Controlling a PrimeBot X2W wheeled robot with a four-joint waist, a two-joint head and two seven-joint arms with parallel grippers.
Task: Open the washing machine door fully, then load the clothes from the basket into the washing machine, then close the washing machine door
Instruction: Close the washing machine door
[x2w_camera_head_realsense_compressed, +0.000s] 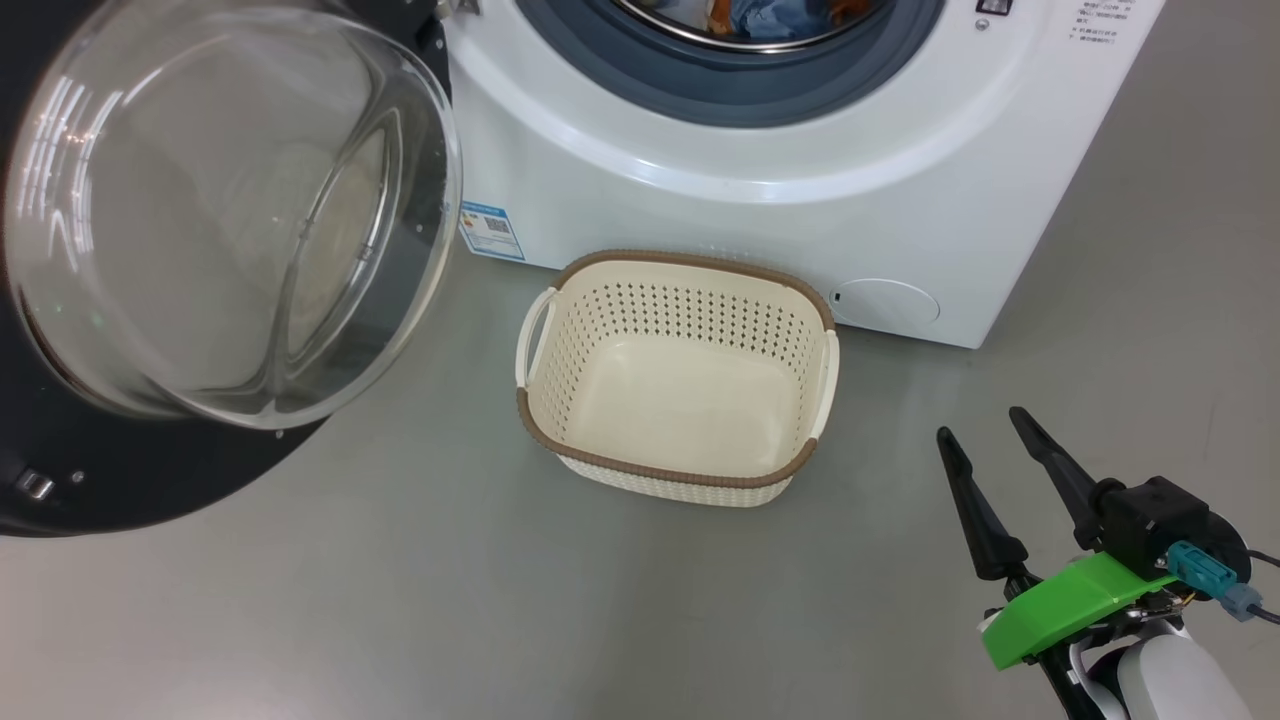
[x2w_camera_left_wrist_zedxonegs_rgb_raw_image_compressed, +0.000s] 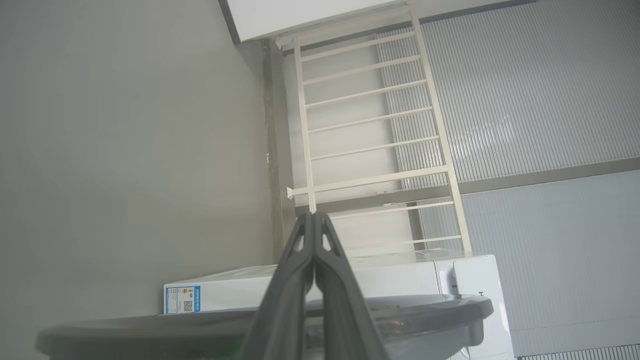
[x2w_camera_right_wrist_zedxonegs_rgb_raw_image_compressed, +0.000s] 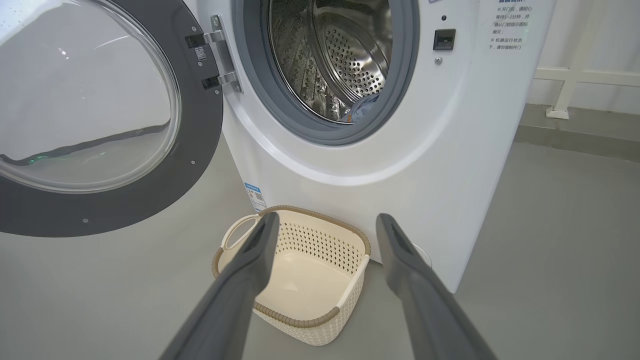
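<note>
Door (x2w_camera_head_realsense_compressed: 230, 210) stands swung wide to the left of the machine (x2w_camera_head_realsense_compressed: 780, 200). Its black rim runs off the head view's left edge and its clear glass bowl bulges up toward the head camera. The grey inner face and hinge show in the right wrist view.

The round mouth is unblocked, and blue clothes (x2w_camera_head_realsense_compressed: 770, 18) lie low in the steel drum (x2w_camera_right_wrist_zedxonegs_rgb_raw_image_compressed: 345, 55). The basket (x2w_camera_head_realsense_compressed: 690, 262) sits on the floor (x2w_camera_head_realsense_compressed: 400, 600) just before the machine, near the hatch (x2w_camera_head_realsense_compressed: 885, 300), its cream bottom bare. A strip of floor parts its left handle from the door's edge.

The right jaws stand wide, fingers (x2w_camera_head_realsense_compressed: 975, 510) over open floor to the right of the basket, well apart from it. The left jaws are pressed together, fingers (x2w_camera_left_wrist_zedxonegs_rgb_raw_image_compressed: 315, 280) crossing the door's dark rim; contact cannot be told.
</note>
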